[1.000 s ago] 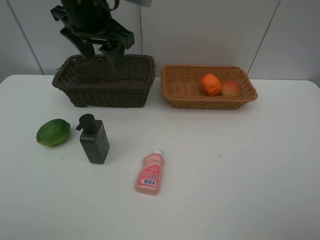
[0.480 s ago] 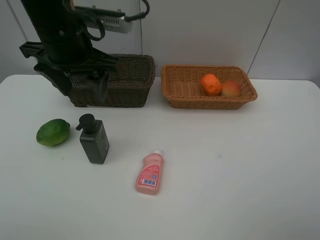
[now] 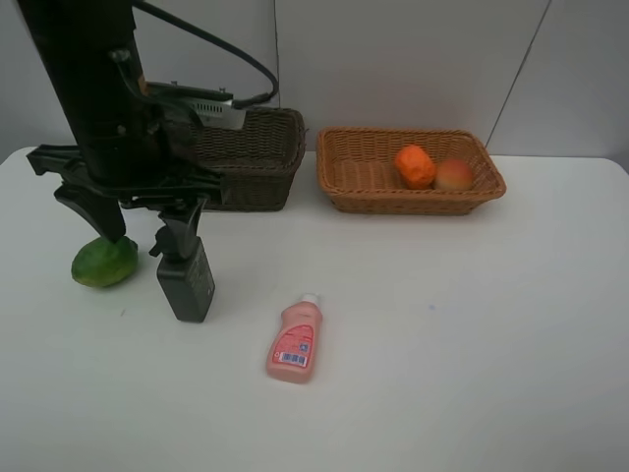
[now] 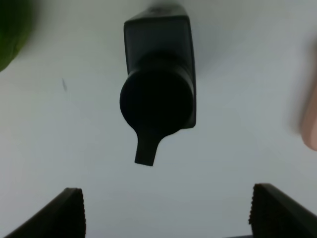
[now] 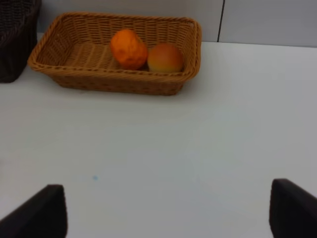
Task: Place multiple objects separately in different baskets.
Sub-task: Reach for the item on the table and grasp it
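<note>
My left gripper (image 3: 145,226) hangs open well above the table, its fingers straddling the gap between the green round fruit (image 3: 102,264) and the dark green pump bottle (image 3: 189,278). In the left wrist view the upright pump bottle (image 4: 158,94) stands ahead of the open gripper (image 4: 168,213), with nothing between the jaws. The pink white-capped bottle (image 3: 294,341) lies flat further front. The orange (image 3: 415,165) and the peach (image 3: 453,175) lie in the light tan basket (image 3: 413,204). The dark brown basket (image 3: 251,157) is partly hidden by the left arm. My right gripper (image 5: 166,213) is open and empty.
The green fruit (image 4: 9,34) and the pink bottle (image 4: 311,124) show at the edges of the left wrist view. The right wrist view faces the tan basket (image 5: 119,84) across bare white table, with a corner of the dark basket (image 5: 15,39) beside it.
My left arm has come away from above the dark basket, forward and down over the pump bottle and green fruit. Its jaws stayed open. The objects have not moved.
</note>
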`<control>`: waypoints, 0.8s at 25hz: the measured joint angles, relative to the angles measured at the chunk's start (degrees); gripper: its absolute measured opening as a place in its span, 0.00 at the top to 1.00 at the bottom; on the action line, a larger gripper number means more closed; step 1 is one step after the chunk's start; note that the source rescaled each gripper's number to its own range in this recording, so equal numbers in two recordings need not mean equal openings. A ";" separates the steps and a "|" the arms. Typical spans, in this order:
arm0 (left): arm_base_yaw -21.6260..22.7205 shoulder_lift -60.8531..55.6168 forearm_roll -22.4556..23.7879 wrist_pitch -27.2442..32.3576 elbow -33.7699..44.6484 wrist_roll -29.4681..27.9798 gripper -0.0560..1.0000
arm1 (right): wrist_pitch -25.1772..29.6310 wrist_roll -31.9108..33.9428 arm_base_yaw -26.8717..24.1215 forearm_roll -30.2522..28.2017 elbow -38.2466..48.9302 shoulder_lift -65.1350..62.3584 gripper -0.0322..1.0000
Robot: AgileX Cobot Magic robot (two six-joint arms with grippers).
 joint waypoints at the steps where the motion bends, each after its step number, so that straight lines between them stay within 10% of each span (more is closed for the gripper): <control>1: 0.00 0.00 -0.06 -0.48 0.41 -0.14 0.12 | 0.00 0.00 0.00 0.00 0.00 0.00 0.33; 20: 0.06 3.45 0.47 -6.26 0.97 0.64 0.12 | 0.00 0.00 0.00 0.00 0.00 0.00 0.33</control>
